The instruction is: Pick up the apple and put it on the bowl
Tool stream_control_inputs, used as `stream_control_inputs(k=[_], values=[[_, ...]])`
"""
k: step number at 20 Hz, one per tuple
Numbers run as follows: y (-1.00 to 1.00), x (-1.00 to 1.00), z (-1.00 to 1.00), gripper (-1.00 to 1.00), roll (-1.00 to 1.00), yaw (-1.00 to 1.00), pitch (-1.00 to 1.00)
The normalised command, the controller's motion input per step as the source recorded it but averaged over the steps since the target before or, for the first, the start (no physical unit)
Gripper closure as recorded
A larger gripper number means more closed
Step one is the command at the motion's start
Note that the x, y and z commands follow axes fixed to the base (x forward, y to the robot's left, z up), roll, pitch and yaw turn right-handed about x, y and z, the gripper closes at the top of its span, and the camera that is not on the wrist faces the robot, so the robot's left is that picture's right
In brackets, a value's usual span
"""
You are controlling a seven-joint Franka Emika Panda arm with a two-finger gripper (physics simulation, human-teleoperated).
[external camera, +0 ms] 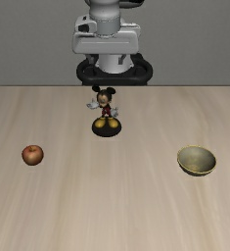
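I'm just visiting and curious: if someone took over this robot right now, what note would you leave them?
Gripper: up by the robot's base, far from the apple; whether it is open or shut cannot be told.
Apple: lying on the table at the exterior view's left.
Bowl: on the table at the exterior view's right, empty.
Mouse figurine: stands between them, nearer the robot.
Done: nothing yet.
Left: reach the apple, grasp it, carry it to the bowl.
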Motion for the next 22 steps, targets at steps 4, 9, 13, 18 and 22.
stream_control_inputs(k=[4, 9, 13, 18, 22], values=[[-1.00, 0.00, 0.00, -1.00, 0.00, 0.00, 0.00], [-1.00, 0.00, 0.00, -1.00, 0.00, 0.00, 0.00], [-1.00, 0.00, 0.00, -1.00, 0.00, 0.00, 0.00], [-1.00, 0.00, 0.00, -1.00, 0.00, 0.00, 0.00], [-0.25, 0.75, 0.00, -1.00, 0.00, 0.00, 0.00]])
